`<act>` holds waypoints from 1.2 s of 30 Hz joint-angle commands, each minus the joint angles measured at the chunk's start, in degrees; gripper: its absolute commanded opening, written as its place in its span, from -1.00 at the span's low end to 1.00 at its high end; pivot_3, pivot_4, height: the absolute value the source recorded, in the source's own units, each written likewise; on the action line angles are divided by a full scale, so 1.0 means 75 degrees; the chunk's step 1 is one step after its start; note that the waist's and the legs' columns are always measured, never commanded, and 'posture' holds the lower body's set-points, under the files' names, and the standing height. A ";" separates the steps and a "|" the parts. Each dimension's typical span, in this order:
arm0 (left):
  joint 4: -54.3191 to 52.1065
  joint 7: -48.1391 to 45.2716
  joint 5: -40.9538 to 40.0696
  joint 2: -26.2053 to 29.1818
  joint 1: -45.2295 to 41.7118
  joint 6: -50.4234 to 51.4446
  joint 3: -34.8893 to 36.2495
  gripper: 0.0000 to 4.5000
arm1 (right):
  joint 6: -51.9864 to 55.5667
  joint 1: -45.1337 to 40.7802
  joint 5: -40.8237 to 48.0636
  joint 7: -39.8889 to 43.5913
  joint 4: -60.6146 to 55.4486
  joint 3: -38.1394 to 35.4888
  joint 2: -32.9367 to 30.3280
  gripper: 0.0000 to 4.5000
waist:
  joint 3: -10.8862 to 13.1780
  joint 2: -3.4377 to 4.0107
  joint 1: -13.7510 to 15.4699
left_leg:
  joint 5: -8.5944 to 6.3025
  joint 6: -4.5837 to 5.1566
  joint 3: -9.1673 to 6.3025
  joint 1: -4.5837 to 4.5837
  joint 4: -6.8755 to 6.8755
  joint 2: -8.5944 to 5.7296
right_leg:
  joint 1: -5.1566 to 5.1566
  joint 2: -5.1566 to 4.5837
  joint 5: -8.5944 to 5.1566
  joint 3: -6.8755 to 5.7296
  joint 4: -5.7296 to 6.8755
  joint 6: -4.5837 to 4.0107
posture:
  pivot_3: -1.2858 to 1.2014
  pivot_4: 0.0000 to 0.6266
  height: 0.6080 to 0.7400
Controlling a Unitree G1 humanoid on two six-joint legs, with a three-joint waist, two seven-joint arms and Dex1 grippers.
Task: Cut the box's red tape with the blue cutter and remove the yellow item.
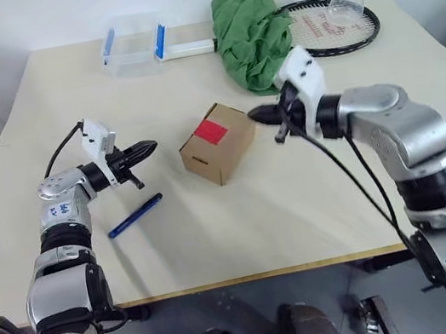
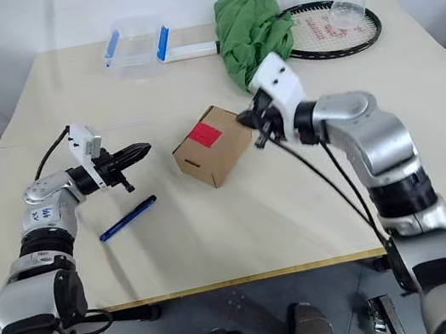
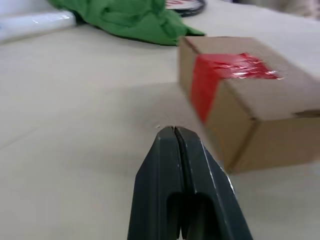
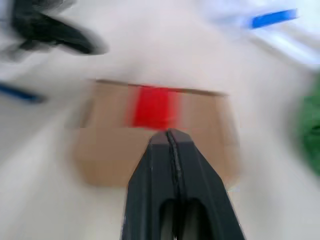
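The box [image 1: 217, 144] sits near the middle of the surface [image 1: 242, 224], flaps down, with the red tape [image 1: 211, 131] unbroken across its top and running down one side. The blue cutter [image 1: 135, 215] lies flat on the surface toward the near left corner, apart from the box and touched by nothing. The left claw [image 1: 147, 149] hangs above the surface between cutter and box, pointing at the box, clenched and empty. The right claw [image 1: 259, 115] is just beside the box's far right top edge, clenched too and holding nothing. Along the far edge lie a clear plastic container [image 1: 133, 46] with blue clips, a green cloth [image 1: 250, 34] and a racket [image 1: 328, 26] partly under the cloth.
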 commanded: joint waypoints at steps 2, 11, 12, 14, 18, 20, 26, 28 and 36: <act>-0.2940 0.0536 -0.0742 0.0144 0.0775 0.3343 -0.0216 -0.99 | -0.2858 -0.1192 -0.1034 -0.0238 0.3617 0.0138 0.0507 -1.00 | 0.0000 0.0001 -0.0125 | 0.0000 0.0000 -0.0011 0.0000 -0.0006 -0.0001 | 0.0000 -0.0001 0.0000 0.0005 0.0003 0.0000 | 0.03 -0.52 1.00; -0.5694 0.1982 -0.1541 -0.0336 0.1544 0.6535 -0.0418 -0.99 | -0.4826 -0.2660 -0.1792 -0.0627 0.7871 -0.0086 0.1596 -1.00 | 0.0003 0.0006 -0.0322 | 0.0001 -0.0001 -0.0077 0.0000 -0.0015 0.0025 | 0.0010 -0.0001 0.0000 0.0033 0.0030 0.0000 | 0.03 -0.52 1.00; -0.5718 0.2043 -0.1553 -0.0408 0.1557 0.6562 -0.0507 -0.99 | -0.4874 -0.2699 -0.1847 -0.0659 0.8014 -0.0105 0.1668 -1.00 | 0.0003 0.0006 -0.0322 | 0.0001 -0.0001 -0.0079 0.0000 -0.0014 0.0024 | 0.0012 -0.0001 0.0000 0.0034 0.0032 0.0000 | 0.03 -0.52 1.00; -0.5652 0.2232 -0.1493 -0.0556 0.1535 0.6512 -0.0665 -0.99 | -0.4903 -0.2748 -0.1938 -0.0652 0.8192 -0.0137 0.1784 -1.00 | 0.0003 0.0006 -0.0319 | 0.0001 -0.0001 -0.0089 -0.0001 -0.0014 0.0024 | 0.0014 -0.0001 0.0000 0.0034 0.0033 0.0000 | 0.03 -0.52 1.00; -0.4439 0.2842 -0.0974 -0.0896 0.1186 0.5215 -0.0754 -0.99 | -0.4924 -0.2761 -0.1998 0.0151 0.8150 -0.0218 0.1896 -1.00 | 0.0003 0.0007 -0.0299 | 0.0002 -0.0002 -0.0109 0.0001 -0.0003 0.0021 | 0.0031 0.0000 0.0000 0.0039 0.0034 0.0000 | 0.03 -0.52 1.00; -0.3928 0.2949 -0.0802 -0.0954 0.0999 0.4730 -0.0809 -0.99 | -0.4798 -0.2709 -0.1978 0.0870 0.7954 -0.0188 0.1818 -1.00 | 0.0003 0.0007 -0.0300 | 0.0003 -0.0004 -0.0108 0.0001 0.0000 0.0020 | 0.0034 0.0000 0.0000 0.0038 0.0033 0.0000 | 0.03 -0.52 1.00; -0.2832 0.2700 -0.0452 -0.0984 0.0429 0.3914 -0.1093 -0.99 | -0.4310 -0.2146 -0.1884 0.2687 0.6734 0.0012 0.1443 -1.00 | 0.0003 0.0007 -0.0291 | 0.0010 -0.0011 -0.0108 0.0001 -0.0001 0.0018 | 0.0033 0.0000 0.0000 0.0032 0.0034 0.0000 | 0.03 -0.52 1.00; -0.2586 0.2475 -0.0394 -0.1047 0.0239 0.3747 -0.1237 -0.99 | -0.3643 -0.1457 -0.1695 0.3368 0.5387 0.0170 0.1197 -1.00 | 0.0002 0.0006 -0.0250 | 0.0010 -0.0011 -0.0111 0.0001 -0.0002 0.0017 | 0.0033 0.0000 0.0000 0.0031 0.0035 0.0000 | 0.03 -0.52 1.00; -0.2180 0.1442 -0.0203 -0.1325 -0.0241 0.3573 -0.2001 -0.99 | -0.0533 0.1543 -0.1037 0.3992 -0.0712 0.0468 -0.0062 -1.00 | 0.0003 0.0007 0.0083 | 0.0010 -0.0011 -0.0121 -0.0015 0.0007 0.0005 | 0.0024 -0.0001 0.0000 0.0024 0.0039 0.0000 | 0.03 -0.52 1.00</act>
